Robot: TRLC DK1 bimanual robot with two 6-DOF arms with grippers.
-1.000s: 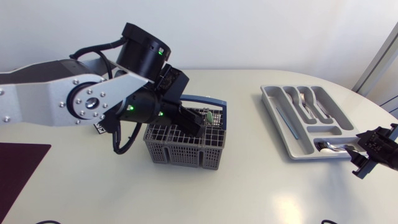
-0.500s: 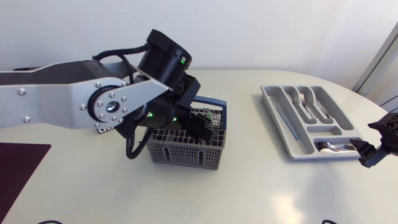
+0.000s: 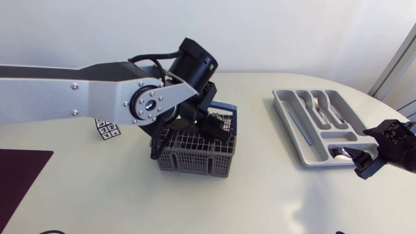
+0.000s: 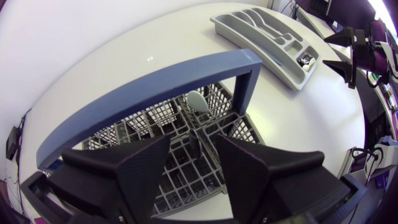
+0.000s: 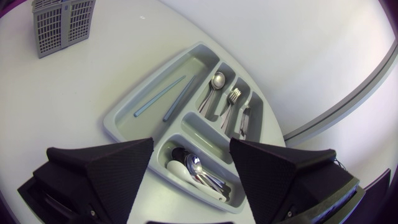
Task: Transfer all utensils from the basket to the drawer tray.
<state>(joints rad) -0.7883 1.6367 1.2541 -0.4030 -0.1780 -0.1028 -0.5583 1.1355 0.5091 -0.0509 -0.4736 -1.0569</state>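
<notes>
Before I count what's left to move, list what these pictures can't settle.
- Basket contents: in the head view the left arm covers it; in the left wrist view the left gripper and the blue handle hide most cells.
- Tray front compartment: in the head view the right gripper covers its corner.

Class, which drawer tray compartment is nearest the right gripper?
The end compartment piled with spoons, just beneath the right gripper's open fingers; the lengthwise ones and the small empty one lie farther ahead.
</notes>
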